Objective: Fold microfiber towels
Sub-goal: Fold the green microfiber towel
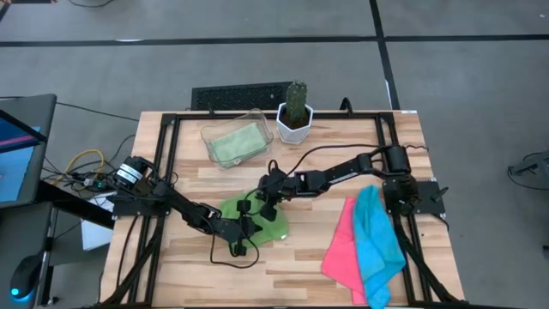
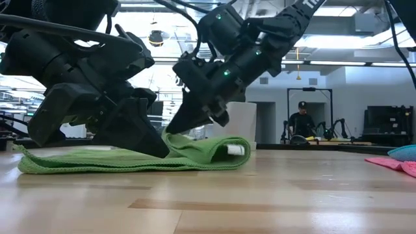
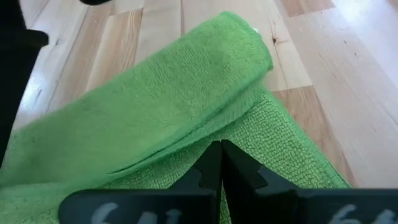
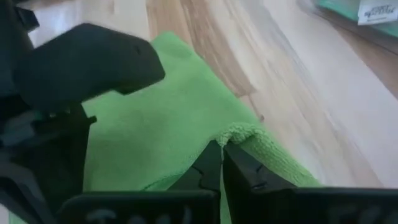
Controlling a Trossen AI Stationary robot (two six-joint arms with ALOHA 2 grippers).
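- Cables point(image 1: 81, 163) and a laptop point(image 1: 19, 146) sit off the table's left edge; we leave them alone.
- Left gripper point(image 1: 243, 228) is down on the bright green towel point(image 1: 257, 219) at the table's middle front. In our left wrist view its fingers point(image 3: 211, 171) are clenched together with towel fabric at their tips; we cannot tell whether they pinch a layer or only press on it.
- Behind, near the far edge, a clear tray point(image 1: 233, 142) holds a pale green towel point(image 1: 236, 143), already folded.
- Right gripper point(image 1: 271, 190) reaches in from the right and pinches an edge of the bright green towel, jaws nearly shut on the bunched hem.
- In the low view the towel point(image 2: 130, 159) lies doubled over, its right end rolled, a small white tag point(image 2: 235, 150) peeking out.
- A potted cactus point(image 1: 295, 110) stands beside the tray.
- Pink towel point(image 1: 341, 245) and blue towel point(image 1: 375, 245) lie overlapped on the right, not yet folded.
- Risks, as we judge them: the two grippers are close together and could collide; the thin hem could slip from the right pinch and the fold fall open; uneven pulling would leave the edges misaligned.
- Writing: the white tag and a label in the right wrist view's corner point(image 4: 376, 11) are too blurred to read.
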